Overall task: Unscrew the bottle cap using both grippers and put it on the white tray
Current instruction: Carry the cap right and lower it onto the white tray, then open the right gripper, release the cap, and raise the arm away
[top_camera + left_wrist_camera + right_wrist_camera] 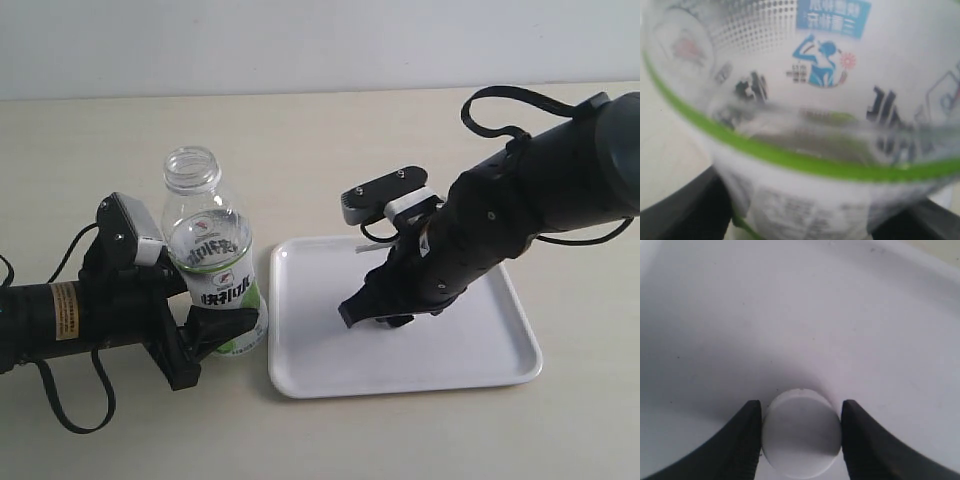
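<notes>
edges: the white tray (465,350) lies flat on the bench (330,140), raised rim all round. Its left rim runs just beside the bottle's base; can't tell whether they touch.
open room: bare tray floor shows toward the near rim and the right corner, away from the arm. The bench behind the tray is open too.
right tool (368,308): angled down over the middle-left of the tray, jaws only about a cap-width apart. In the right wrist view both black fingers (742,445) press against opposite sides of the bottle cap (801,432), so it's gripping it.
cap: right down at the tray floor, flat top facing the camera. Can't tell if it actually rests on the tray or sits a hair above.
left tool (222,325): closed around the lower part of the bottle (205,250), fingers on both sides of the label.
bottle: upright on the bench, left of the tray, neck open with no cap on it.
in the way: the bottle and left arm crowd the tray's left side. The right arm covers the tray's far right part, and its cable (495,100) loops above it.
</notes>
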Available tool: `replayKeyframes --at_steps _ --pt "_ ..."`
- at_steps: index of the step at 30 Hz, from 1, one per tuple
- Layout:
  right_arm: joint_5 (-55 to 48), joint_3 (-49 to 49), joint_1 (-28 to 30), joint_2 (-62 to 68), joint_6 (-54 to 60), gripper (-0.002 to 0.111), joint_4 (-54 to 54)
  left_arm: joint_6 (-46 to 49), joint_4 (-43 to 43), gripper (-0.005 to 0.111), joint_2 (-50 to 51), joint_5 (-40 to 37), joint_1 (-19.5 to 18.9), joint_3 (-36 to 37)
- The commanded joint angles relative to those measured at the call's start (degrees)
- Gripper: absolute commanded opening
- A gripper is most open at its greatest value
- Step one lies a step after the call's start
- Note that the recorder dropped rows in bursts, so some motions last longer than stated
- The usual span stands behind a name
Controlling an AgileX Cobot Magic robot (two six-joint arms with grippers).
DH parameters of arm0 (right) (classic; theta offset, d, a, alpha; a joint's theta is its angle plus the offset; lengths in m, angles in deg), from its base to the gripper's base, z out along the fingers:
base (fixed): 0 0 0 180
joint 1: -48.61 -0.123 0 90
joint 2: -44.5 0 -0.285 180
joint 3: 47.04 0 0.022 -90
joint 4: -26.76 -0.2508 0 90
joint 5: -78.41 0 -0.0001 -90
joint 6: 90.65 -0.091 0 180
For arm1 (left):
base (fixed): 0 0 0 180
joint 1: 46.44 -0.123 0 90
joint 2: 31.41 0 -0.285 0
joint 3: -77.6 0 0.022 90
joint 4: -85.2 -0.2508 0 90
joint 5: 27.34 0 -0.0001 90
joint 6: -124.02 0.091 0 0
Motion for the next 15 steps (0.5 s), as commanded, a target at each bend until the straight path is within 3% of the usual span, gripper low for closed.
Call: replayKeyframes --at_steps 1,8,15 --pt "1.7 -0.1 0.2 0.2 -0.2 0.016 0.5 0.0 -0.4 0.000 -0.5 0.8 0.0 0.1" --pt "0.0 -0.1 0.2 0.2 -2.0 0.070 0.3 0.0 -0.4 0.000 -0.5 1.2 0.0 0.1" --pt "-1.0 0.0 0.2 -1.6 -5.3 0.074 0.3 -0.8 -0.4 0.000 -0.5 1.3 0.0 0.1"
